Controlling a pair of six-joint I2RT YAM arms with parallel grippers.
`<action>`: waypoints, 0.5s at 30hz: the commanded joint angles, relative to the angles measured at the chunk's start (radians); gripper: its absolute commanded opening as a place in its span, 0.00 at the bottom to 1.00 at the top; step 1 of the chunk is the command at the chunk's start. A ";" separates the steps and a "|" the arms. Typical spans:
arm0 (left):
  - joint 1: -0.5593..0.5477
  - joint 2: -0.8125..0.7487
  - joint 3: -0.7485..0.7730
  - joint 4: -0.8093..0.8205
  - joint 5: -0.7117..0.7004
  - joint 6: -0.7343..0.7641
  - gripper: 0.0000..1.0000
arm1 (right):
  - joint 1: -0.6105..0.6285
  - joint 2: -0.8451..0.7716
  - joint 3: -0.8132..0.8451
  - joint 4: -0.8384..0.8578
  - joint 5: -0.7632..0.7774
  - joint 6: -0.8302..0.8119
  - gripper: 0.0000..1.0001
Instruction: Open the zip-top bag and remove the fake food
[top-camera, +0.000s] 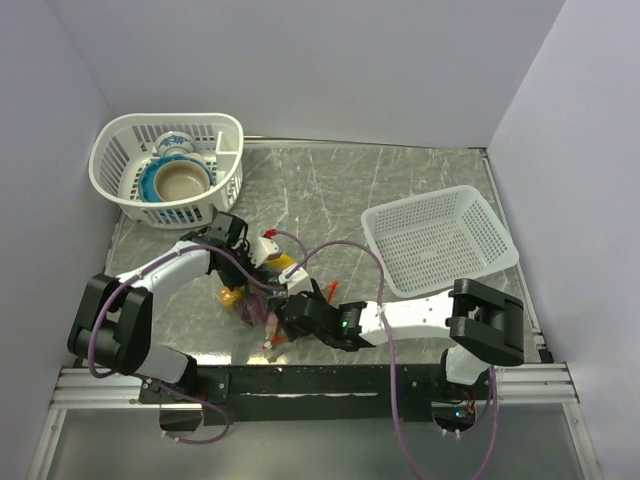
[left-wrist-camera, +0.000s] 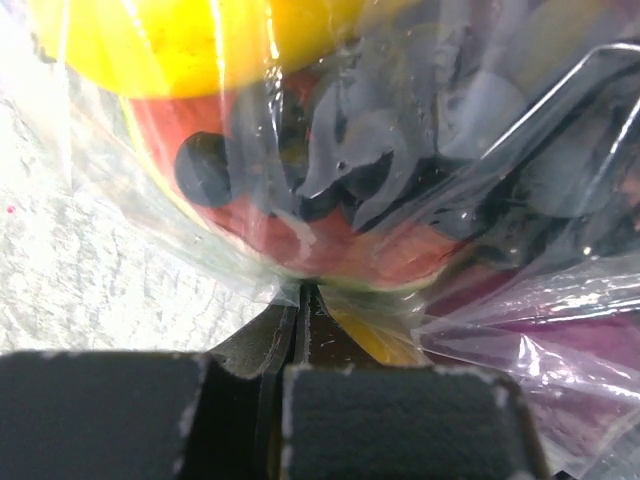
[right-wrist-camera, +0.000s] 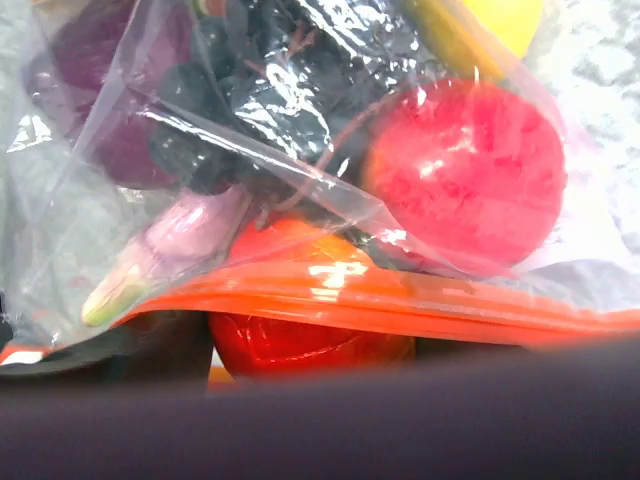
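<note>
The zip-top bag (top-camera: 256, 298) lies between my two grippers, full of fake food. In the left wrist view my left gripper (left-wrist-camera: 300, 292) is shut on a fold of the bag's clear plastic (left-wrist-camera: 470, 120); a yellow fruit (left-wrist-camera: 170, 40), a red piece (left-wrist-camera: 330, 250) and dark grapes (left-wrist-camera: 205, 170) press against the film. In the right wrist view the orange-red zip strip (right-wrist-camera: 420, 300) runs across just above my right gripper (right-wrist-camera: 310, 345). Its dark fingers (right-wrist-camera: 110, 350) stand apart, with an orange-red fruit (right-wrist-camera: 300, 350) between them. A red tomato (right-wrist-camera: 465, 175), grapes (right-wrist-camera: 260, 90) and the purple eggplant (right-wrist-camera: 90, 120) fill the bag.
A white basket (top-camera: 110, 150) holding blue-and-white bowls (top-camera: 180, 180) and a cup stands at the back left. Another white basket (top-camera: 500, 255) sits at the right. Both arms (top-camera: 170, 265) meet low over the table's near middle, with purple cables looping above them.
</note>
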 joint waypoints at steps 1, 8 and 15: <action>-0.007 -0.024 -0.036 0.013 -0.048 -0.001 0.01 | -0.004 -0.131 -0.038 0.002 -0.008 0.027 0.39; 0.024 -0.013 -0.084 0.053 -0.148 0.005 0.01 | -0.025 -0.489 -0.086 -0.131 0.068 0.002 0.31; 0.047 -0.038 -0.067 0.024 -0.111 -0.026 0.01 | -0.266 -0.719 -0.084 -0.237 0.240 -0.004 0.29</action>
